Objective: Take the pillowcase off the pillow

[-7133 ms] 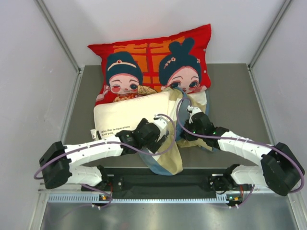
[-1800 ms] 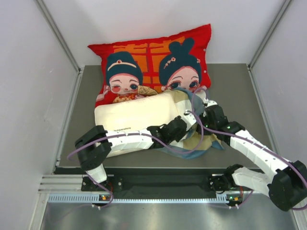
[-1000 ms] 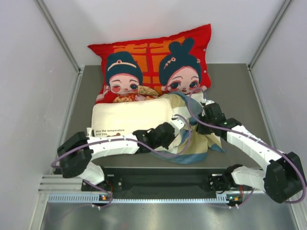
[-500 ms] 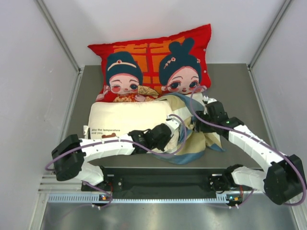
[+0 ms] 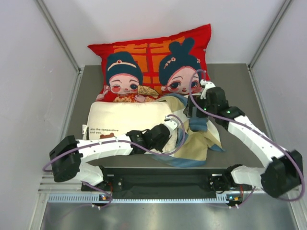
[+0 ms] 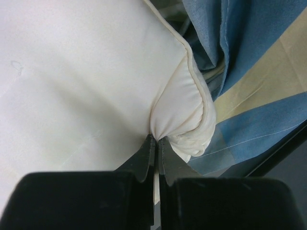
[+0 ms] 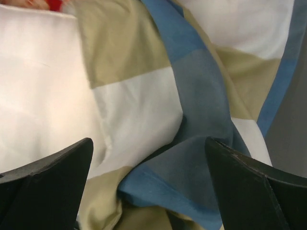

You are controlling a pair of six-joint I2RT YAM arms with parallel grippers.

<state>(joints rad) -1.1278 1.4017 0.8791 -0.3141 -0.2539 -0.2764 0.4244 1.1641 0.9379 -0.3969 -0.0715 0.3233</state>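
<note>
1. Above: the pillow [image 5: 124, 117] lies left on the tabletop [image 5: 240, 81], with the pillowcase [image 5: 201, 143] bunched at its right end.
2. Left wrist: my left pincer [image 6: 156, 143] pinches the pillow's corner; I should anchor it.
3. Right wrist: my right pincer [image 7: 148, 143] gapes empty over the pillowcase; I should grip there and pull right.

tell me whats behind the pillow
A red cushion with two cartoon figures sits behind the pillow. Its lower edge is hidden by the pillow and the pillowcase.
</note>
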